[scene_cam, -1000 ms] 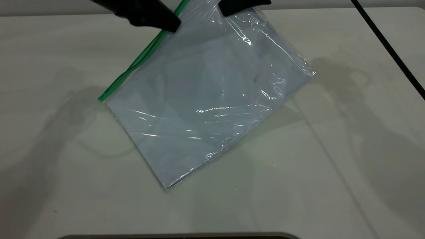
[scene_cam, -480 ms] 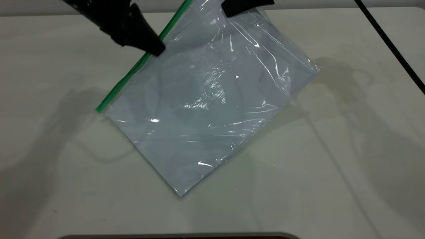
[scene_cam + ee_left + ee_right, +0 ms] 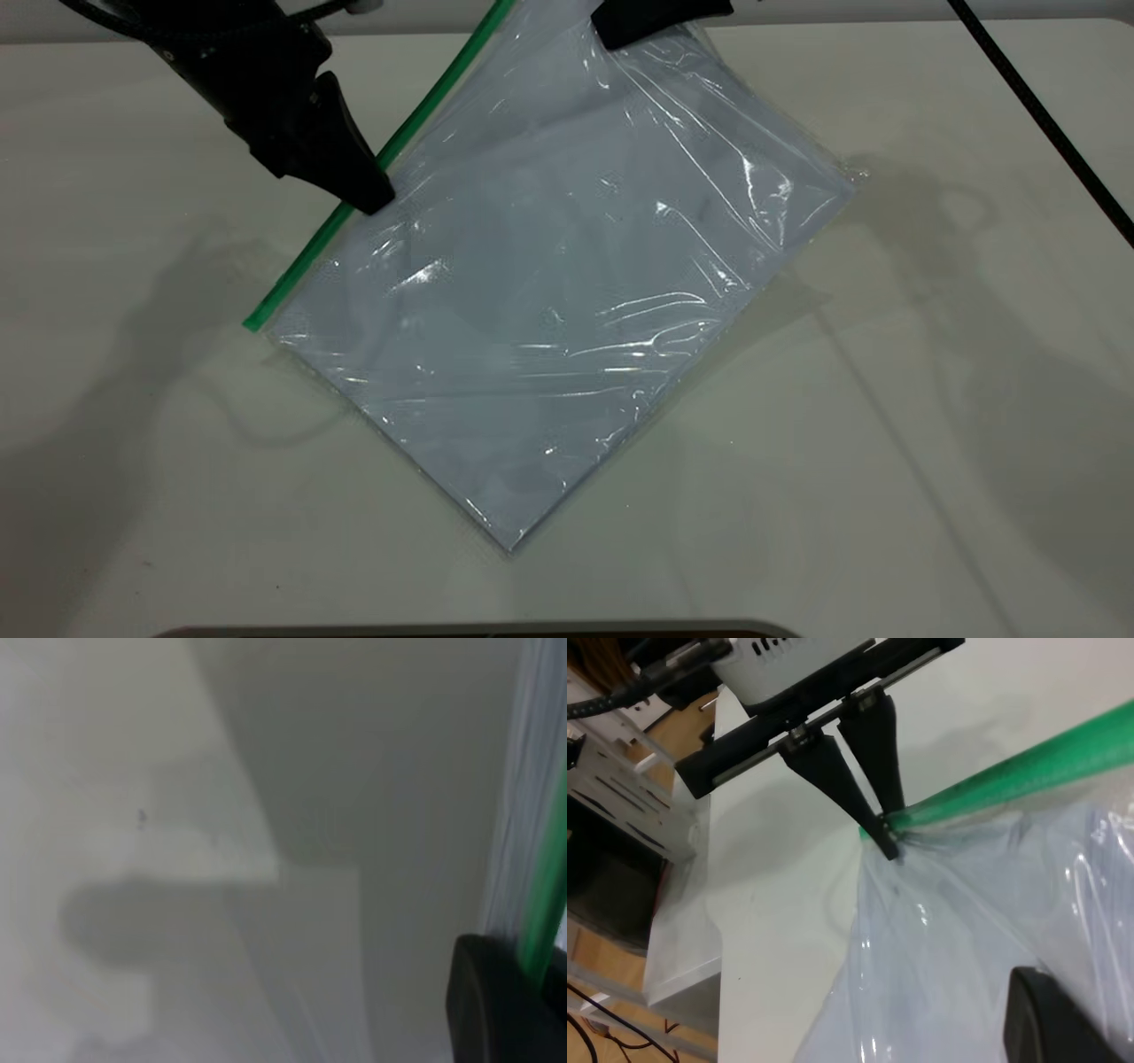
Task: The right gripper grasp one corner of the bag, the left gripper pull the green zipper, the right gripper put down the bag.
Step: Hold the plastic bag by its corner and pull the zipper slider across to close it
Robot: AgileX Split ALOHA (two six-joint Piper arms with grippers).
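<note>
Hanging tilted over the surface (image 3: 886, 496), bag (image 3: 567, 292) with lowest corner touching it, top corner clamped in right hand (image 3: 660, 19), green zipper (image 3: 372, 173) along upper-left edge, left hand (image 3: 372, 197) pinched together on zipper midway, black cable (image 3: 1045, 124) at right.

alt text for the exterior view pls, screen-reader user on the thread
The left gripper is pinched on the green zipper partway along the bag, a clear pouch over a white table. The right gripper holds the bag's top corner up, so the bag slopes down to its lowest corner on the table.
</note>
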